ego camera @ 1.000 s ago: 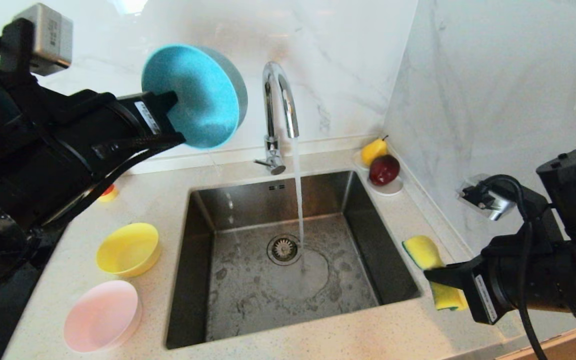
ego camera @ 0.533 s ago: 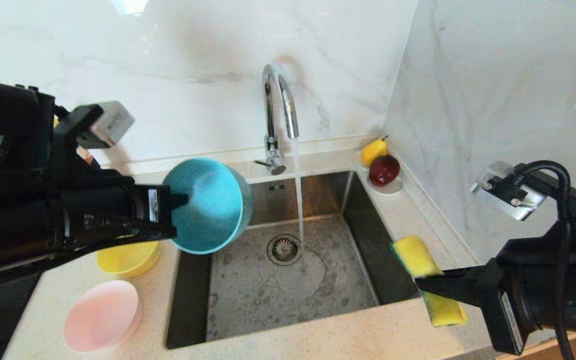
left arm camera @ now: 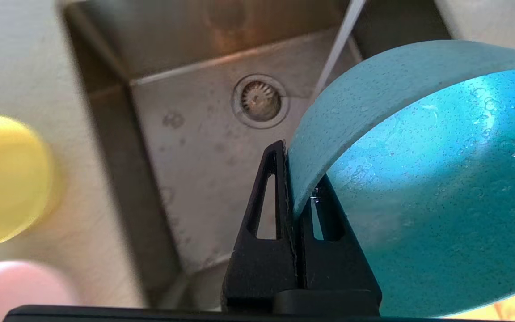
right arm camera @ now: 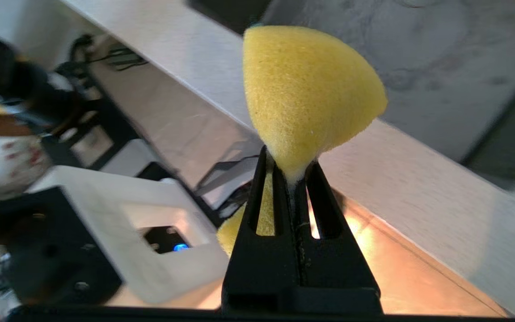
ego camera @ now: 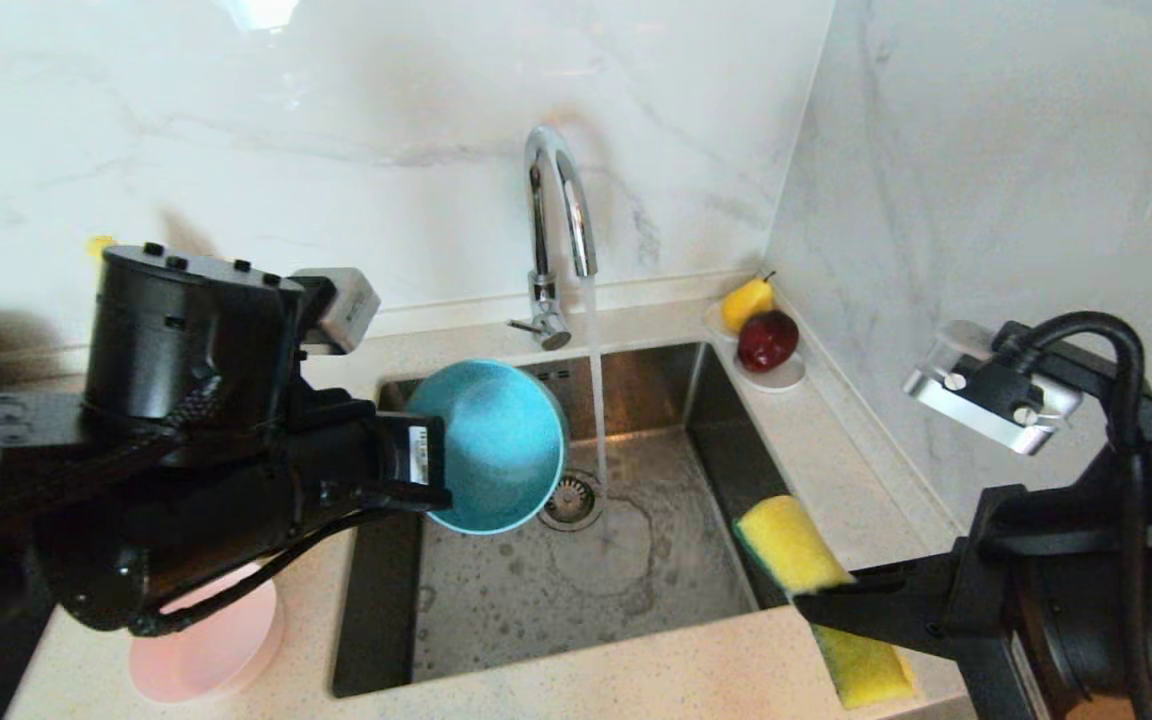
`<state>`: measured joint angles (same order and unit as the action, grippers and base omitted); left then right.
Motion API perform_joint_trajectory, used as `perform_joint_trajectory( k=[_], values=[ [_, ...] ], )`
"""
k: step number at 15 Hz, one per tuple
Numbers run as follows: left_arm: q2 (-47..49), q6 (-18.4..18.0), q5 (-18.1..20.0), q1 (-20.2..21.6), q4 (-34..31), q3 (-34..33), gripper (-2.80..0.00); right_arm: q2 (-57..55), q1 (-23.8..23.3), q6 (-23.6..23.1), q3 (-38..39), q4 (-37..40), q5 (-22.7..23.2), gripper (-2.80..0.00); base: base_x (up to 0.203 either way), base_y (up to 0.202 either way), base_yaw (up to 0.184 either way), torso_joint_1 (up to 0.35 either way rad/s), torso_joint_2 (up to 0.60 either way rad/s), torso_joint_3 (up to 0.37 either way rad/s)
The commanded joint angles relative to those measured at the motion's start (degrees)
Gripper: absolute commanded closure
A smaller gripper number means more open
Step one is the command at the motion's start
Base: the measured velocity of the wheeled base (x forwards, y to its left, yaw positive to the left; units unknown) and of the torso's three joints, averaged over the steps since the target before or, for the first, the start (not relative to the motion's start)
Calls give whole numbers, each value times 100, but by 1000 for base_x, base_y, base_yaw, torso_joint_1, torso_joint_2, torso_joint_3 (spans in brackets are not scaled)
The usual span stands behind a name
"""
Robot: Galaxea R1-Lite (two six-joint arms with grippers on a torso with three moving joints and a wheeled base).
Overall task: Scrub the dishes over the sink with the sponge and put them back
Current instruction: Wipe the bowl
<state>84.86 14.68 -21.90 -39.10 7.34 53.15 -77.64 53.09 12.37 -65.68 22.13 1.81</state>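
1. Blue is what I see first: the light blue bowl (ego camera: pixel 489 447) is tipped on its side over the left half of the sink (ego camera: pixel 696 400), its opening turned toward my head camera, just left of the water stream (ego camera: pixel 597 380).
2. My left gripper (left arm camera: pixel 295 179) has its fingers clamped on the bowl's rim, one finger outside the wall and one inside, as my left wrist camera shows plainly.
3. Water runs from the faucet (ego camera: pixel 556 230) and lands on the sink floor just right of the drain strainer (ego camera: pixel 570 497); the bowl is near the stream, but I cannot tell if they touch.
4. My right gripper (ego camera: pixel 821 598) is at the sink's front right corner, its fingers pinched hard on the sponge (ego camera: pixel 792 541), which bulges out on both sides of the grip.
5. One end of the sponge reaches over the sink's right edge, the other hangs over the table (ego camera: pixel 636 670) in front.
6. On the table left of the sink I see the pink bowl (ego camera: pixel 211 640), partly behind my left arm; the yellow bowl (left arm camera: pixel 2 179) shows only in my left wrist camera, beside the pink one.
7. At the back right corner a white saucer (ego camera: pixel 776 377) holds a yellow pear (ego camera: pixel 746 300) and a dark red apple (ego camera: pixel 768 338).
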Motion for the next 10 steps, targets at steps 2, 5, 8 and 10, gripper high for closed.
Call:
perform_joint_trajectory(
  k=[2, 5, 8, 10],
  values=[
    [426, 225, -209, -263, 118, -59, 0, -490, 18, 84, -358, 42, 269, 0, 0, 0, 0, 0, 0, 0],
    [582, 213, -506, -370, 302, -173, 0, -905, 58, 314, -687, 54, 422, 0, 0, 0, 0, 0, 0, 0],
    [867, 89, -1125, -686, 1174, -264, 0, -1278, 61, 818, -999, 57, 769, 0, 0, 0, 0, 0, 0, 0],
    [866, 44, -1155, -800, 1313, -328, 0, -1448, 61, 920, -1116, 82, 930, 0, 0, 0, 0, 0, 0, 0]
  ],
)
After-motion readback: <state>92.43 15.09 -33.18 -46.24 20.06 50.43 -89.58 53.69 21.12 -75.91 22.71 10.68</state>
